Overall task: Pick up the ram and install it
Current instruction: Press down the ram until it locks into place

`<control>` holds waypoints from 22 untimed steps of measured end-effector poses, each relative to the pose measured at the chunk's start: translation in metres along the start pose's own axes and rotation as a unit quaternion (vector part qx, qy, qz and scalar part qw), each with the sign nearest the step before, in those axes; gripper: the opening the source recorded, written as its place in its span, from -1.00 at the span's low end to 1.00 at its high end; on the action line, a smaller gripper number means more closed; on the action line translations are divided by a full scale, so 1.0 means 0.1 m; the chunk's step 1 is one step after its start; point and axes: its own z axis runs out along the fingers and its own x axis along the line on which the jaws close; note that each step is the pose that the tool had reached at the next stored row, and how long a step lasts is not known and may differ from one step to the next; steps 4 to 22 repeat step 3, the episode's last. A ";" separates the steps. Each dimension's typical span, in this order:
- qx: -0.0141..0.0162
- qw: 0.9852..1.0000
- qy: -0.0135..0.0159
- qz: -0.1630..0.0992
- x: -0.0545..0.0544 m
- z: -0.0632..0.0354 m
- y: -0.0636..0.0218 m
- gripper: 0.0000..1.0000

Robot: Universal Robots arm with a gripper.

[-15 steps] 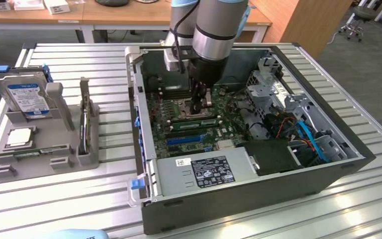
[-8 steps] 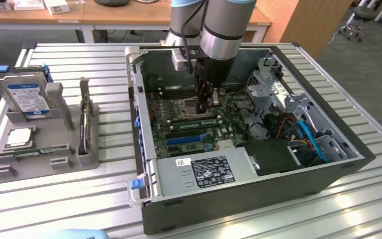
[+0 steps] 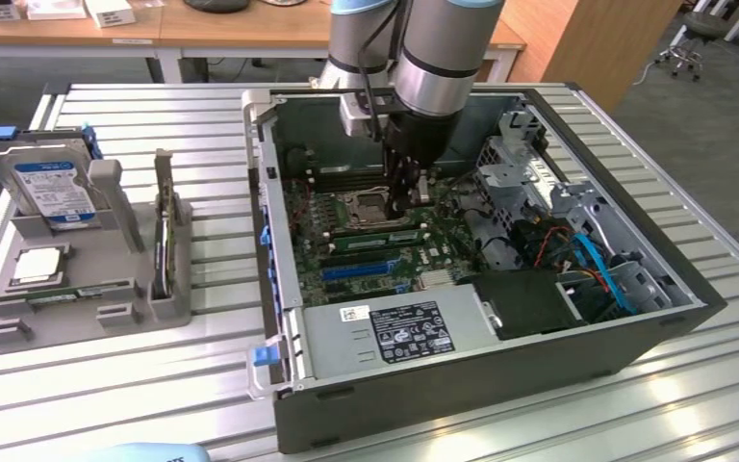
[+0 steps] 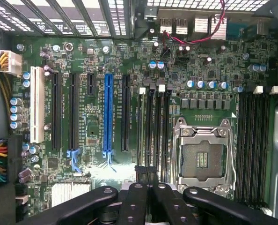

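**Claw clenched over the memory slots, ram standing in slot beside the socket**

The gripper (image 4: pixel 146 171) is clenched: in the wrist view its 2 black fingertips meet with no gap, and nothing can be seen gripped between them. In the exterior view the gripper (image 3: pixel 411 197) hangs straight down from the arm into the open computer case (image 3: pixel 472 390), its tip low over the motherboard (image 4: pixel 94 61) at the exterior view's right of the CPU socket (image 3: pixel 367 207).

The ram (image 4: pixel 142 126) shows in the wrist view as a thin green strip seen edge-on, standing in the outermost of the 4 memory slots beside the CPU socket (image 4: pixel 203 157), on the side facing the blue expansion slot (image 4: pixel 108 112). The closed fingertips sit in line with the near end of these slots; whether they touch the stick cannot be told. In the exterior view the ram (image 3: pixel 398 235) is a green bar just below the socket.

The socket is open and bare, its metal frame around the contact field. A white expansion slot (image 4: pixel 36 104) lies farther out. A labelled power supply (image 3: pixel 389 337) fills the case's near corner.

On the slatted table (image 3: pixel 677 404), at the exterior view's left of the case, a grey tray (image 3: pixel 132 252) holds a blue-labelled hard drive (image 3: pixel 51 188) upright and a square silver CPU chip (image 3: pixel 38 265) lying flat.
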 end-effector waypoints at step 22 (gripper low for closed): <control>0.000 1.000 0.000 0.000 0.00 0.000 0.000 -0.80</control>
